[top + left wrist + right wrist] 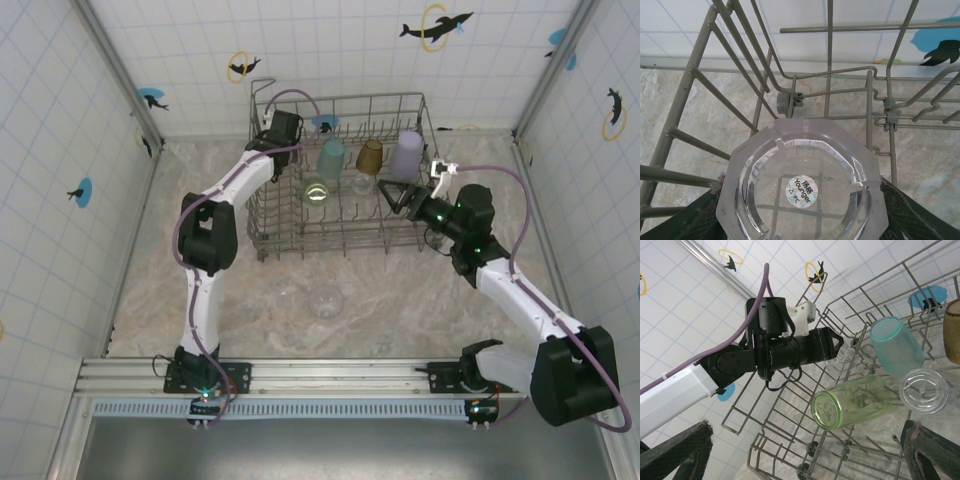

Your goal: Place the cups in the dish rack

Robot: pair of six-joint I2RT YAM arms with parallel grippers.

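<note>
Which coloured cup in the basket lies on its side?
The light green cup, lying lengthwise on the dish rack wires; the teal cup, amber cup and lavender cup stand more upright.

Top external: fixed high above and behind the arm bases (205, 375), facing down and forward over the whole table (400, 300), dish rack (330, 240) far, mid-frame. Left wrist: very close, at a rack corner, looking past the base of a clear cup (802, 192) through the wires. Right wrist: near the rack's right side, facing left across it. All three views share the rack
</note>
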